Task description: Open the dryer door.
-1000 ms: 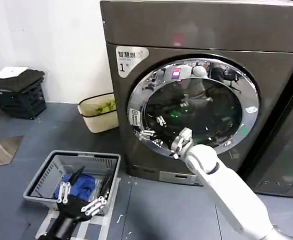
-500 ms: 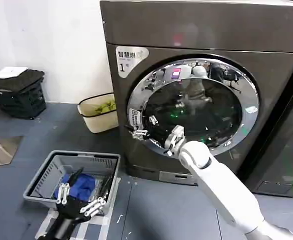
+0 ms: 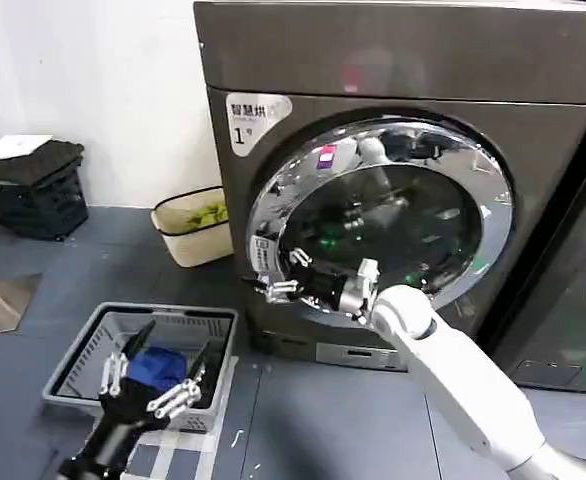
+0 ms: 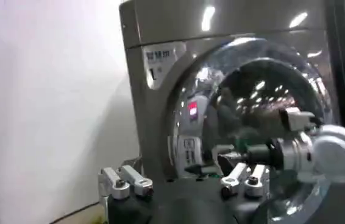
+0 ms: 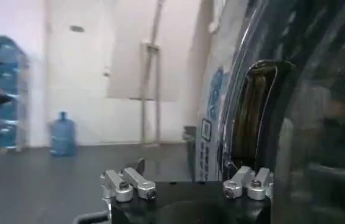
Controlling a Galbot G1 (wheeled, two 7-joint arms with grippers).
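Observation:
The dryer (image 3: pixel 393 60) is a dark grey-brown front-loader with a white label (image 3: pixel 251 112). Its dryer door (image 3: pixel 273 200) has a wide chrome rim and dark glass. My right gripper (image 3: pixel 279 277) is at the door's lower left rim, open, with its fingers either side of the rim edge. In the right wrist view that gripper (image 5: pixel 188 193) has the door's edge (image 5: pixel 221 122) standing just past one finger. The left wrist view shows the door (image 4: pixel 191 91) and the right gripper (image 4: pixel 212 161) from the side. My left gripper (image 3: pixel 148 385) hangs open over the basket, holding nothing.
A grey basket (image 3: pixel 73 360) with blue cloth sits on the floor at lower left. A cream bin (image 3: pixel 188 235) stands by the dryer's left side, a black crate (image 3: pixel 28 185) farther left. A darker neighbouring machine (image 3: pixel 573 300) flanks the dryer's right.
My right gripper has slid left along the lower rim to the door's left edge. The door's left edge looks a little nearer to me. The left gripper has shifted slightly left.

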